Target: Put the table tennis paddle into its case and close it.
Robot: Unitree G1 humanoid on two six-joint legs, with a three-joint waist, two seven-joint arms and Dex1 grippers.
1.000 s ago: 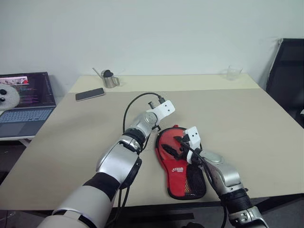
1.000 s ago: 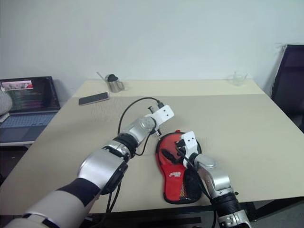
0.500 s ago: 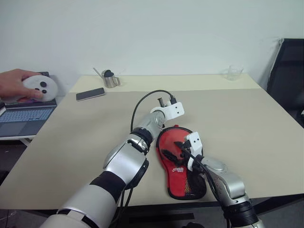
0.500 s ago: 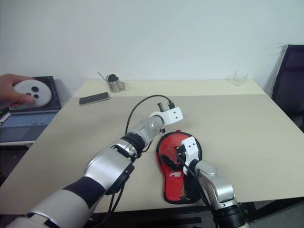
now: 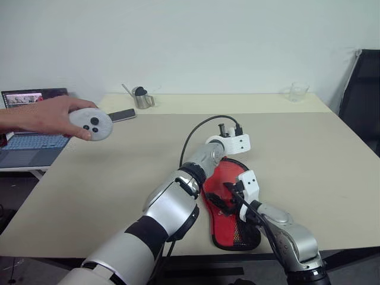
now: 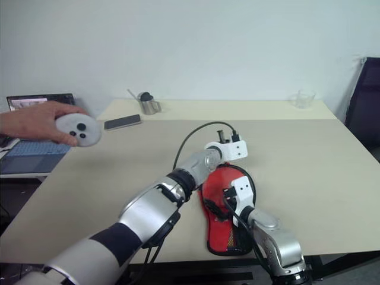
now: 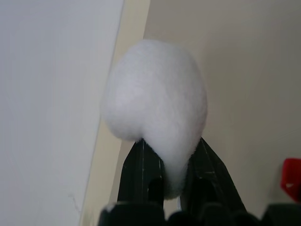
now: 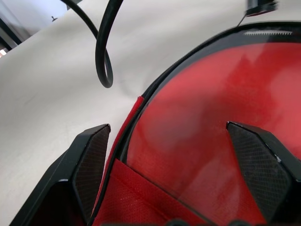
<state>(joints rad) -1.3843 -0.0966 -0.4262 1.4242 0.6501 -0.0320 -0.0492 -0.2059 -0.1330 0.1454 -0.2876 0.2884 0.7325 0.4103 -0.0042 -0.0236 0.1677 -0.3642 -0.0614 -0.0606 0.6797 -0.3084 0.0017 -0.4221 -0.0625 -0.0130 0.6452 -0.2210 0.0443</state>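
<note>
Two arms reach over a pale surface (image 5: 309,148) in the head views; the case (image 5: 227,173) lies flat near its front edge, red side up, black mesh pocket toward the robot; the left arm stretches past the case's round end; the right claw (image 5: 222,196) hovers over the red face, spread wide and holding nothing; well apart on the left, a person's hand (image 5: 44,116) holds a round grey device (image 5: 92,123) above the surface; I cannot tell the table tennis paddle apart from the case here.

Left wrist view: the left claw (image 7: 171,146) is pressed together, pinching a white lump (image 7: 155,94); what the lump is, I cannot tell.

Right wrist view: both spread fingers flank a smooth red area edged in black, with zip teeth (image 8: 263,33) at the rim; this may be the paddle's rubber or the case's side; a black cable (image 8: 101,52) loops just beyond.

Likely risks: with the right claw not pressing down, any pull on the rim could drag the case across the surface; a small pinched piece could slip free; the cable loop could snag the rim.

Writing: a white logo sits on the red side, too small to read.
</note>
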